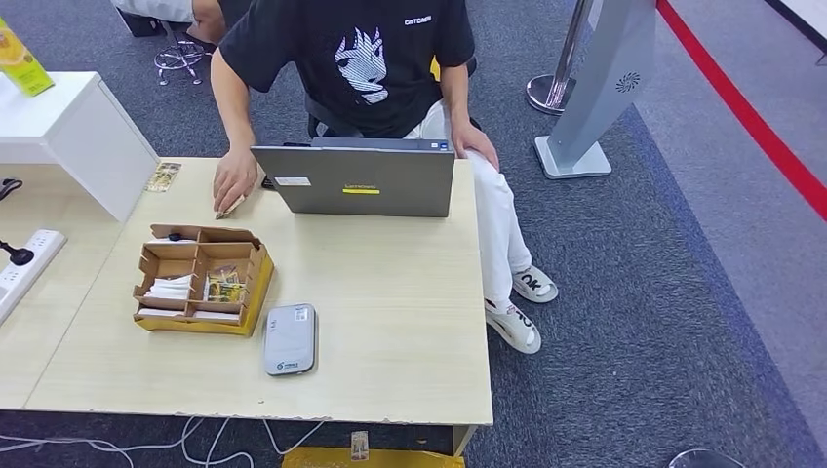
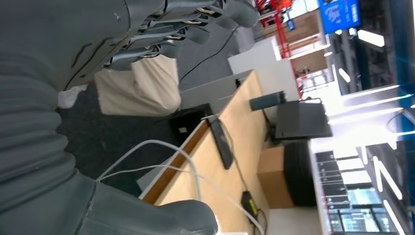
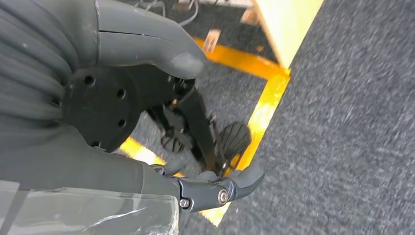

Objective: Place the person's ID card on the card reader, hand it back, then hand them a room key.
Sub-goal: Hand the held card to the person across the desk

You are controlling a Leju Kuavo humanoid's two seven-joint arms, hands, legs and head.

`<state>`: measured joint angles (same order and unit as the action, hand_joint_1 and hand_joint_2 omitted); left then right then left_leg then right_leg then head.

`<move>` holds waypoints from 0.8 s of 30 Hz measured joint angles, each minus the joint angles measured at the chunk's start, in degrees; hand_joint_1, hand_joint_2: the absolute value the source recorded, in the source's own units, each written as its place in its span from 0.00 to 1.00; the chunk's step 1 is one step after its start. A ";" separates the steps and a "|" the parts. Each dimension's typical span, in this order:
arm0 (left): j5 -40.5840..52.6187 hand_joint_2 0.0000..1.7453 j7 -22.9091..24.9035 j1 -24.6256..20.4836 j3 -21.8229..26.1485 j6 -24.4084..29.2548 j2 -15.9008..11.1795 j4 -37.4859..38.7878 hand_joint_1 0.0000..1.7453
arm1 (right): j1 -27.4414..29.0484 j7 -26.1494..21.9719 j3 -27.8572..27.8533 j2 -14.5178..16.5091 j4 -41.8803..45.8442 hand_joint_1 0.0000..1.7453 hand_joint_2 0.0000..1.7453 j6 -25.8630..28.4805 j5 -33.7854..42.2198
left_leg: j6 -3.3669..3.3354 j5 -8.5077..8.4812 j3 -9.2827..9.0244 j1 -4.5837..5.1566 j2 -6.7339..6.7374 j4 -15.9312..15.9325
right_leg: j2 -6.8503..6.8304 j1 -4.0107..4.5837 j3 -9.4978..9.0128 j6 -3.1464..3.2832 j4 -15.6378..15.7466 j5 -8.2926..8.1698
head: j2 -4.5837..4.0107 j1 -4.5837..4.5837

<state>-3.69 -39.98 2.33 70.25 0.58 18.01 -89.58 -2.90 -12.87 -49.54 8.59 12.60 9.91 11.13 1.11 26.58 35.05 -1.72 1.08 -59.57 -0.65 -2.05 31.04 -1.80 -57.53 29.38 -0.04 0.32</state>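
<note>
Item: reception exchange, opening stage; no robot hand has reached over the surface [image 1: 390, 322] yet

Person's hand [image 1: 234, 180]: resting flat on the surface left of the laptop [image 1: 356, 180], pressing a small card [image 1: 230, 208] that is probably the ID card; too small to confirm

Card reader [image 1: 290, 339]: grey, flat, lying near the front edge of the surface, just beside the cardboard organiser [image 1: 200, 280]

Cardboard organiser: several compartments holding white and printed cards, presumably the room keys; which compartment serves cannot be told

Left hand [image 2: 161, 29]: held higher than the surface in the left wrist view, fingers loosely spread, grasping nothing

Right hand [image 3: 147, 122]: hanging low over grey carpet and a yellow floor line, thumb and fingers apart, nothing in it

Step in hand, by judgement: taking the ID card from the person

Handling advice: bring the nearer left hand toward the card slowly and wait for the person's hand to lift off. A thin card flat on the surface is hard to pinch, so sliding it toward an edge or receiving it handed over would serve better. Then lay it flat and centred on the card reader, clear of the organiser's wall
</note>
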 joint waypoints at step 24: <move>22.27 1.00 36.42 -5.49 -7.43 12.92 -9.37 72.55 0.00 | 0.73 20.14 23.92 -0.74 -1.50 0.03 1.00 -2.96 -28.32 | -0.05 0.04 -0.12 -0.03 0.00 -0.06 | 0.05 0.02 -0.11 -0.09 0.04 -0.05 | 0.00 -0.11</move>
<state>18.58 -3.56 -3.16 62.83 13.50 8.64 -17.04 -2.17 7.27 -25.62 7.85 11.10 6.95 -17.20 1.05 26.62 34.93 -1.75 1.08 -59.63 -0.61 -2.03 30.93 -1.88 -57.49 29.32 -0.04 0.21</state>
